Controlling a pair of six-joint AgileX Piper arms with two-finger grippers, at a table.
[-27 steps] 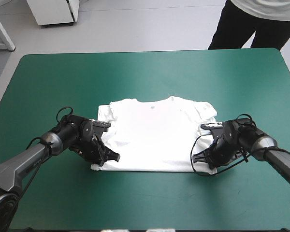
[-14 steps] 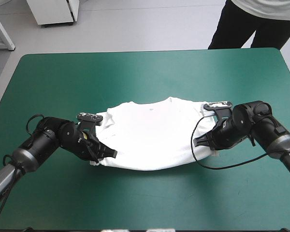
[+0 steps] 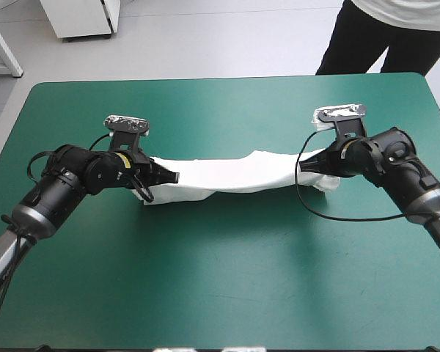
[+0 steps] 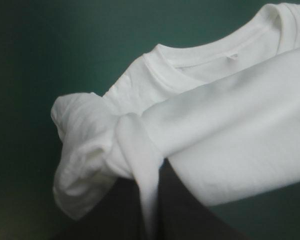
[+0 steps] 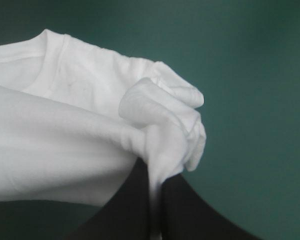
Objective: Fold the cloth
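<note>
The white T-shirt [image 3: 231, 174] hangs as a long sagging band across the middle of the teal-green table, stretched between my two grippers. My left gripper [image 3: 170, 177] is shut on the T-shirt's left end, and my right gripper [image 3: 305, 163] is shut on its right end. In the left wrist view, cloth is pinched between the black fingers [image 4: 182, 212], and the T-shirt [image 4: 225, 140] spreads ahead with its collar and a bunched sleeve showing. The right wrist view has the same pinch at the fingers [image 5: 185, 212], the T-shirt [image 5: 60, 145] draping away with a crumpled sleeve beside them.
Bare teal-green cover [image 3: 227, 279] lies all around the shirt, with wide room toward the near edge and behind it toward the far edge [image 3: 220, 79].
Both grippers have lifted the near hem off the table and carried it toward the far side. The shirt, flat earlier, is now doubled into a narrow hanging band.
</note>
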